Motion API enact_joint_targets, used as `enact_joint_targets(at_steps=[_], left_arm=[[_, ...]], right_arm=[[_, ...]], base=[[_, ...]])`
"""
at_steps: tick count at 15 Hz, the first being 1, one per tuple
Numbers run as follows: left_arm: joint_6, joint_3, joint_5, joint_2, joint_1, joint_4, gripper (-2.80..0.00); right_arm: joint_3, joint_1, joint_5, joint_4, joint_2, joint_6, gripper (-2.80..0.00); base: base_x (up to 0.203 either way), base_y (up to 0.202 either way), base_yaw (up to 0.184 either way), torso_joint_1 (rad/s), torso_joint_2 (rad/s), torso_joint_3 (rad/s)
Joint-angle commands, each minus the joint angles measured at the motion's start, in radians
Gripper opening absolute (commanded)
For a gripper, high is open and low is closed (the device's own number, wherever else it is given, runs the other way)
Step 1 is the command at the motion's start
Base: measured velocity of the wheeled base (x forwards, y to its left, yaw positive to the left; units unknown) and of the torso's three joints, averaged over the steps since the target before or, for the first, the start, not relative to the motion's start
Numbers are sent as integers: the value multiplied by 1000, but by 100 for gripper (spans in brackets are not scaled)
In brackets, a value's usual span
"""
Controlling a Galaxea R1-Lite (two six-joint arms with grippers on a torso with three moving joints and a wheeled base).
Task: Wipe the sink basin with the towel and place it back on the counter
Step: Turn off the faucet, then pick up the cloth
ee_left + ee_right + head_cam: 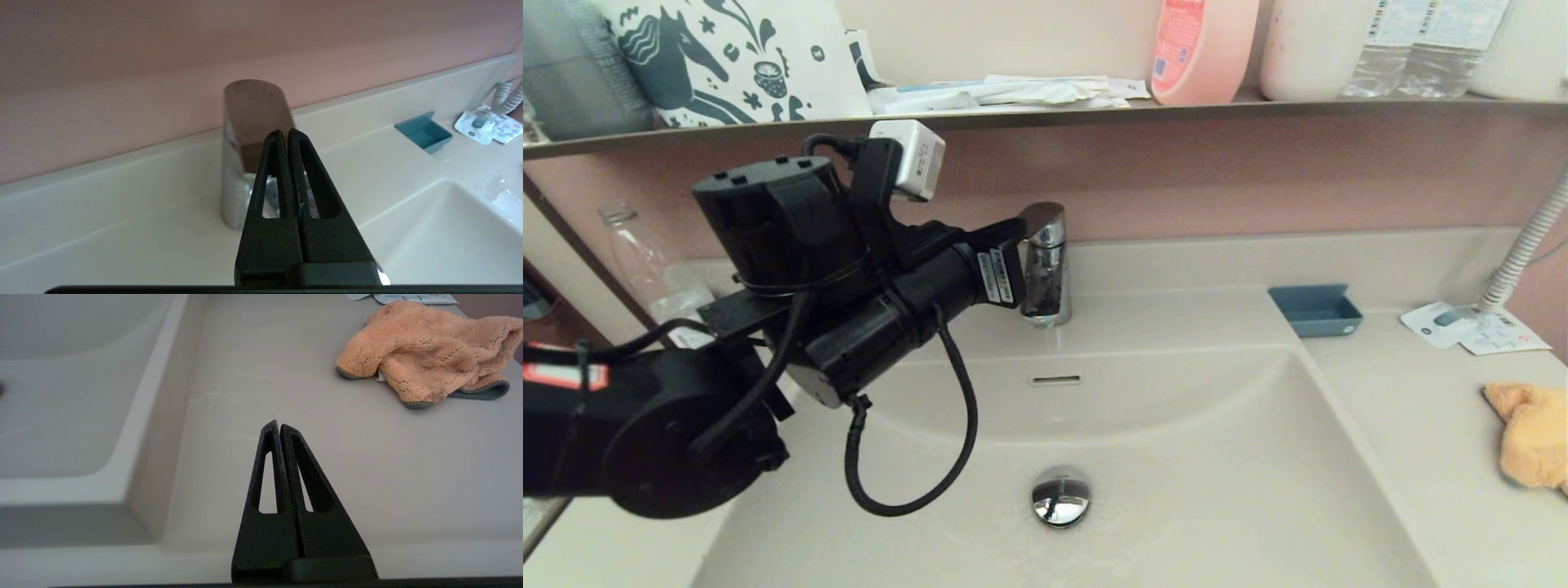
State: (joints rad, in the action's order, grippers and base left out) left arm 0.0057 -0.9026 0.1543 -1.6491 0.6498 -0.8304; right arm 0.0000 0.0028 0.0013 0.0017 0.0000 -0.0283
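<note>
Right gripper (279, 425) hovering closed and empty over the near counter (253, 375), orange towel (429, 355) lying crumpled far right of the sink basin (1176, 457), left gripper (284, 132) pressing closed against the chrome faucet (245, 122) farther back.

From the head view I lose the towel (1531, 433) past the right edge, and my left arm covers the sink basin's (1192, 457) left rim. The left tool (284, 132) hides the faucet's (245, 122) left edge. The leaflets' (402, 297) print is cut off, unreadable.
</note>
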Motion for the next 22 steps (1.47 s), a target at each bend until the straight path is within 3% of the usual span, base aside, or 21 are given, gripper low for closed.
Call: enact_joint_targets(at_steps=[1,4,9,11,13,16,17,19,22], left_arm=[[1,-1,2,48,-1,-7,-280],[3,76,2,169,-4,49,-280],[-4,385,8,366,-19,67,-280],[-16,466,13,493,-58,68,-280],[-26,500,16,627,-184,80,-280],[-32,527,14,805,-488,118,-280],[-34,550,6,887,-548,127,-280],[-34,611,-7,1040,-590,173,-280],[-35,658,-15,1278,-608,394,-280]], right_arm=[[0,0,0,0,0,-1,-280],[0,0,0,0,0,-1,-280],[0,0,0,0,0,-1,-280],[0,0,0,0,0,-1,-280],[0,0,0,0,0,-1,-280],[0,0,0,0,0,-1,-280],[0,0,0,0,0,-1,-280],[0,0,0,0,0,-1,-280],[0,0,0,0,0,-1,-280]], base=[[0,0,0,0,0,0],[0,0,0,0,0,0],[0,0,0,0,0,0],[0,0,0,0,0,0],[0,0,0,0,0,0],[0,0,0,0,0,0],[0,0,0,0,0,0],[0,0,0,0,0,0],[0,0,0,0,0,0]])
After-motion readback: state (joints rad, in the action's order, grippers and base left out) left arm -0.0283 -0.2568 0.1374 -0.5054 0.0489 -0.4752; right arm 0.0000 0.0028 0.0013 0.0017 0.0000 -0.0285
